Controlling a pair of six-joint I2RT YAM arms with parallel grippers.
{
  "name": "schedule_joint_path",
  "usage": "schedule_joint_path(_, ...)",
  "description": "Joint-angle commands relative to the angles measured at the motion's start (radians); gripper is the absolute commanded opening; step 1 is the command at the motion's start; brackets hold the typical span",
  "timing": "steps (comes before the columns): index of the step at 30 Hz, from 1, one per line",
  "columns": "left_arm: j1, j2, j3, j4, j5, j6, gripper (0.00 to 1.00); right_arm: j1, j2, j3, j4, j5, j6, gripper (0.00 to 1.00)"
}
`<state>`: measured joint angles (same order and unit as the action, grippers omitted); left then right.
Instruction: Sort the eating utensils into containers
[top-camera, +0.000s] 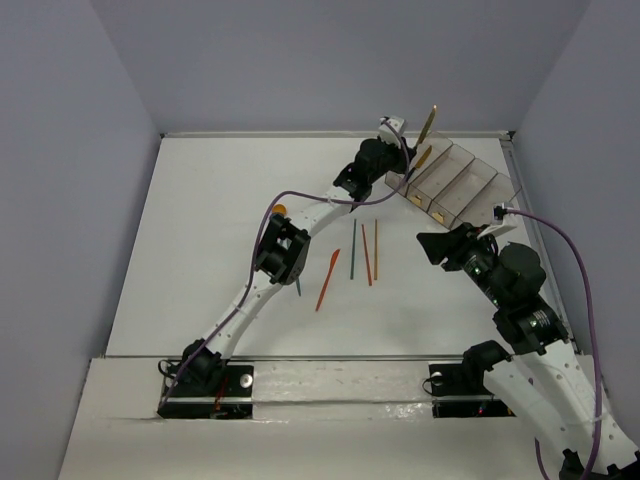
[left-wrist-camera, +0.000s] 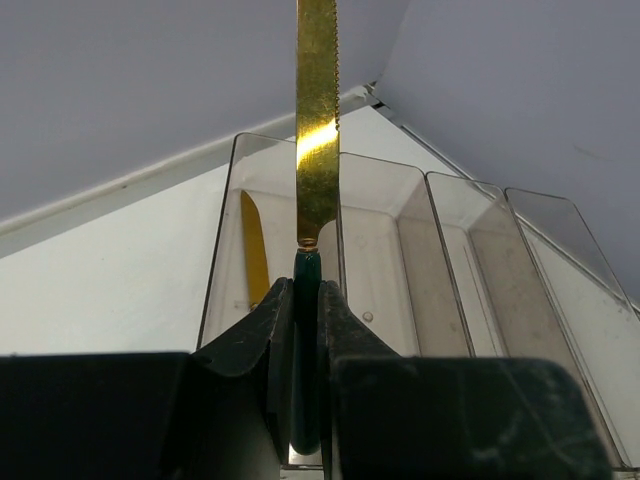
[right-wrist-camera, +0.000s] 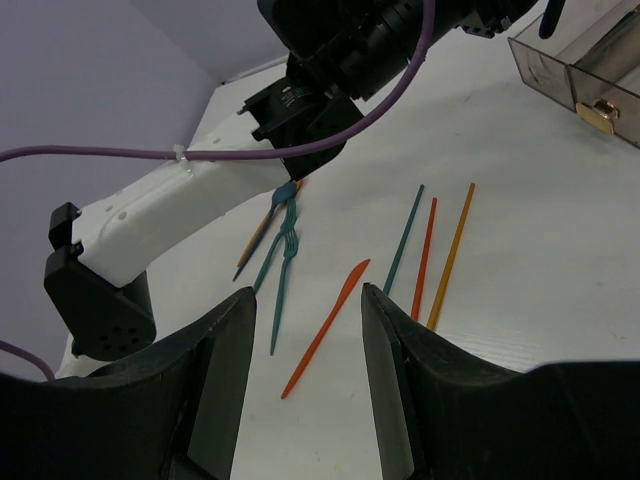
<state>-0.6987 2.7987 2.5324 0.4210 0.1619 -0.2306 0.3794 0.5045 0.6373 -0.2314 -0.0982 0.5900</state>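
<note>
My left gripper is shut on the dark green handle of a knife, whose gold serrated blade points up and away. It hangs over the containers, four smoky-clear bins in a row, in line with the wall between the two left bins. The leftmost bin holds a yellow knife. In the top view the left gripper is at the containers' left end. My right gripper stands open and empty above the table, over an orange knife. Teal forks lie partly under the left arm.
Teal, red and orange chopsticks lie side by side right of the orange knife. An orange spoon bowl peeks out beside the left arm, which stretches diagonally across the table. Grey walls close the back and sides.
</note>
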Motion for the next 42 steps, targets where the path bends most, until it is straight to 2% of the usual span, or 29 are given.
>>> schedule_joint_path(1,0.004,-0.022,0.029,0.004,0.051,-0.012,0.04,0.004,-0.007,0.022,0.044,0.0,-0.001,0.52)
schedule_joint_path(6,0.004,-0.044,-0.001,-0.011,0.059,-0.027,0.1,0.004,-0.029,0.027,0.018,0.012,-0.002,0.52)
schedule_joint_path(11,0.004,-0.045,-0.001,-0.025,0.064,-0.032,0.24,0.004,-0.057,0.053,-0.006,0.032,-0.013,0.52)
schedule_joint_path(15,0.013,-0.047,-0.009,-0.022,0.062,-0.041,0.3,0.004,-0.06,0.056,-0.019,0.035,-0.016,0.52)
schedule_joint_path(19,0.013,-0.057,-0.033,-0.007,0.064,-0.055,0.43,0.004,-0.063,0.053,-0.026,0.043,-0.022,0.52)
schedule_joint_path(25,0.031,-0.079,-0.078,0.013,0.085,-0.093,0.46,0.004,-0.06,0.055,-0.045,0.052,-0.036,0.52)
schedule_joint_path(28,0.031,-0.16,-0.148,0.056,0.116,-0.11,0.65,0.004,-0.032,0.047,-0.051,0.054,-0.047,0.52)
schedule_joint_path(34,0.031,-0.511,-0.409,0.114,0.116,-0.035,0.92,0.004,0.051,0.024,-0.031,0.071,-0.076,0.52)
schedule_joint_path(35,0.031,-0.572,-0.499,0.127,0.107,-0.023,0.99,0.004,0.08,0.018,-0.025,0.068,-0.079,0.52)
schedule_joint_path(37,0.031,-0.802,-0.626,0.136,0.068,0.02,0.99,0.004,0.132,0.013,0.007,0.058,-0.079,0.52)
schedule_joint_path(42,0.031,-1.103,-0.823,0.065,-0.021,0.071,0.99,0.032,0.311,0.019,0.072,-0.001,-0.079,0.51)
